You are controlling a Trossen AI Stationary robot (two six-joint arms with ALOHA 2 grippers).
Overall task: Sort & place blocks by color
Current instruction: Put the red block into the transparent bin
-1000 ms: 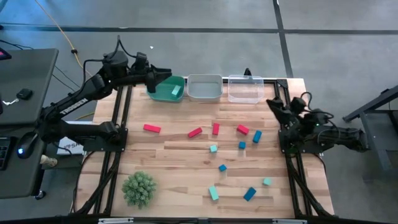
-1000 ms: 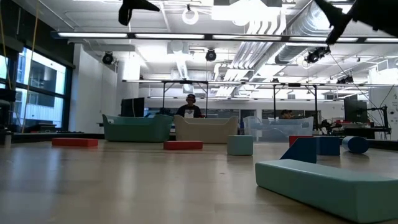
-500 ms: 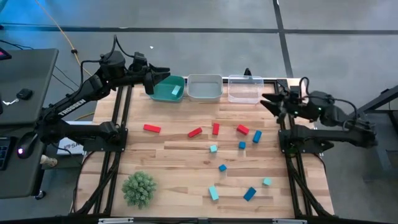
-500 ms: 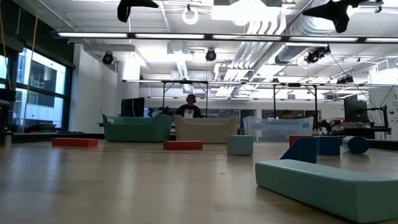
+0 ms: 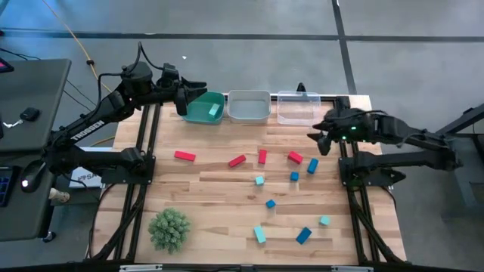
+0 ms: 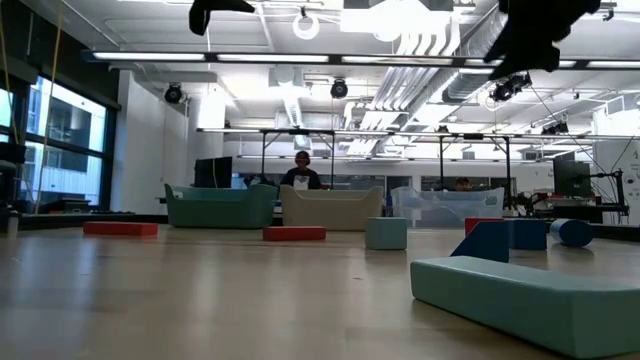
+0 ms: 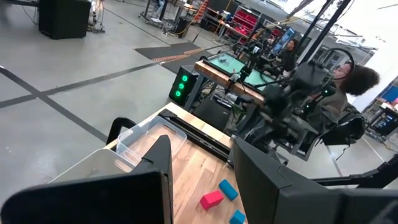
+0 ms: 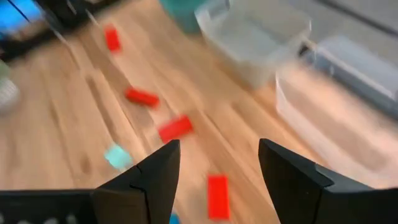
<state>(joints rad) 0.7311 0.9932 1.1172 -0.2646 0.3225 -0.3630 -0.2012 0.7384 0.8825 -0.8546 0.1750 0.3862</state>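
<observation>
Red blocks [image 5: 237, 160], blue blocks [image 5: 312, 165] and light teal blocks [image 5: 259, 180] lie scattered on the wooden table; one teal block [image 5: 214, 111] lies in the teal bin [image 5: 198, 113]. My left gripper [image 5: 186, 98] hangs high over that bin's left rim, open, with nothing between its fingers [image 7: 157, 171]. My right gripper [image 5: 316, 137] is above the table's right side, near the clear bin [image 5: 297, 109]. It slants down toward the red blocks [image 8: 175, 128], open and holding nothing.
A grey bin [image 5: 249, 106] stands between the teal and clear bins along the far edge. A green spiky ball [image 5: 168, 229] sits at the near left. Black frame rails [image 5: 144, 151] run along both table sides. A person [image 6: 301, 175] sits beyond the table.
My right arm has unfolded from the table's right edge. Its gripper has dropped, swung out over the table toward the left and tipped from pointing upward to slanting downward, staying open. The blocks have not moved.
</observation>
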